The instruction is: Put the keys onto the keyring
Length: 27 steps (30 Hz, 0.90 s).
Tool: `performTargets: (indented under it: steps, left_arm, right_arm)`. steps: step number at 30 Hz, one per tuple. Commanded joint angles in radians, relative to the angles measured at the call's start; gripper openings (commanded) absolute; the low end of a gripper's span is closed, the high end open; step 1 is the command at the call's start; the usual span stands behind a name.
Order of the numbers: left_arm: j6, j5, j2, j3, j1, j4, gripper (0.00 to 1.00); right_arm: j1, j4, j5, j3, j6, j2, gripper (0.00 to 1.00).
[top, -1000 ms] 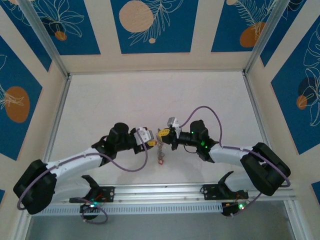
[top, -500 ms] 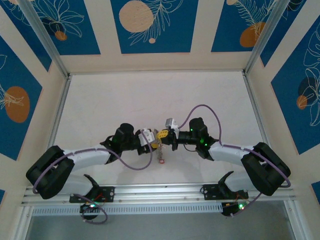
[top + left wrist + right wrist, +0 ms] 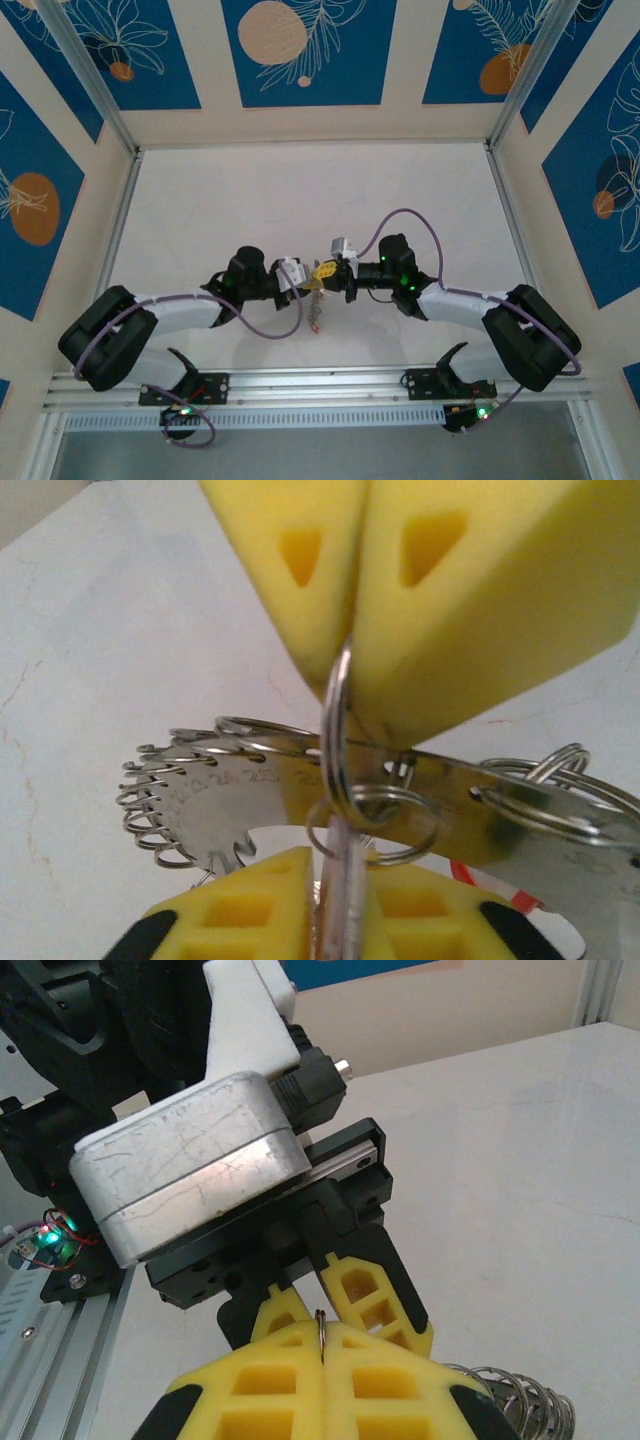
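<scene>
The left fingers (image 3: 250, 915) are now pressed nearly together on a thin silvery strip (image 3: 335, 900) standing on edge between them. It is probably the blade of one of the keys, though too little shows to be sure. Half a second ago these fingers stood part open, so this grip is new, and the left arm has also swung in closer to the right one.

Directly opposite, almost touching, the right fingers (image 3: 470, 610) are fully closed on a small split ring (image 3: 337, 715). The ring is pinched on edge, and its lower arc passes through a second wire loop (image 3: 378, 825) just above the left fingers.

Just behind both pairs sits the keyring (image 3: 215, 805), the flat grey disc with the toothed rim and wire loops strung along its edge. A red-tagged key (image 3: 470, 878) peeks out beneath it, and the pale desk (image 3: 110, 630) lies beyond.

With each arm holding one end of the link, threading can probably begin. The key must be worked along the split ring, and a slip of either thin grip would drop it.
</scene>
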Motion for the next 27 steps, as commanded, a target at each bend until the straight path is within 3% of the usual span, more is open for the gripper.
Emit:
performTargets:
  steps: [1, 8, 15, 24, 27]
  left_arm:
    - [0.009, 0.059, -0.007, -0.014, 0.021, 0.026, 0.11]
    - [0.072, 0.093, -0.070, 0.010, 0.051, -0.117, 0.00]
    - [0.203, 0.079, -0.156, 0.111, 0.049, -0.436, 0.00]
    - [0.335, -0.017, -0.205, 0.301, 0.008, -0.772, 0.00]
    - [0.414, -0.083, -0.203, 0.382, -0.022, -0.899, 0.00]
  right_arm:
    - [-0.008, 0.005, -0.033, 0.037, -0.027, -0.010, 0.00]
    - [0.000, -0.138, -0.006, 0.054, -0.158, -0.049, 0.00]
    - [0.024, -0.319, 0.074, 0.084, -0.345, -0.079, 0.00]
    - [0.065, -0.373, 0.118, 0.087, -0.493, -0.080, 0.00]
    - [0.063, -0.318, 0.115, 0.061, -0.480, -0.089, 0.11]
